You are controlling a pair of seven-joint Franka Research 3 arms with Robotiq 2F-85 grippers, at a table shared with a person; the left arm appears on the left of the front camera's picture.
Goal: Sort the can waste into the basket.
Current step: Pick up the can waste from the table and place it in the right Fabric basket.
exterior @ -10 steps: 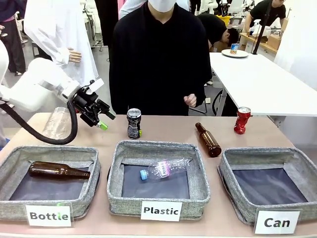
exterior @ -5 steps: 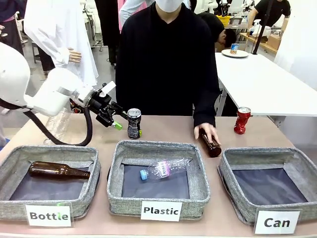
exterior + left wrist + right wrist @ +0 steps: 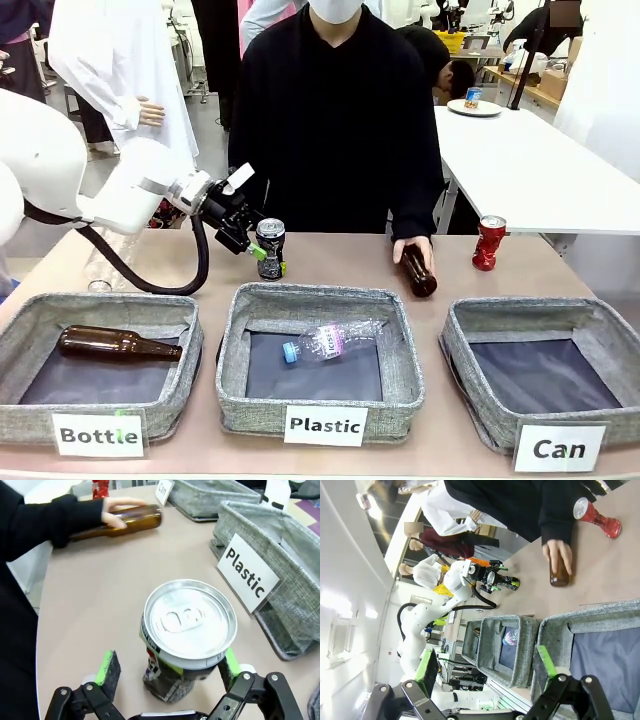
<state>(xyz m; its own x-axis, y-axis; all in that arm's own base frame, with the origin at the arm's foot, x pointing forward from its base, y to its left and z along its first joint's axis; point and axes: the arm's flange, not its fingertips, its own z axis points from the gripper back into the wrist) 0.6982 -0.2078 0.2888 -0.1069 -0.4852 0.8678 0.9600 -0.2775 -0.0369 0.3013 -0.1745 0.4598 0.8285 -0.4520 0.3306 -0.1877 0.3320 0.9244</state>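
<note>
Jaws of your left gripper (image 3: 169, 669) stand wide open astride the upright black-and-silver can (image 3: 187, 630) behind the Plastic basket (image 3: 320, 295), holding nothing, placed to pinch its crushed waist; the Can basket (image 3: 530, 310) lies well apart.

Left can (image 3: 270, 248) was black-silver, right can (image 3: 489, 243) red, silver top; basket (image 3: 520, 309) grey, dark floor; pads (image 3: 106, 666) green.

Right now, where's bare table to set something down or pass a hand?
Free: table strip between black can and brown bottle, behind Plastic basket; corner right of red can; Can basket floor. Crowded: left gripper straddles black can; person's hand on bottle.
</note>
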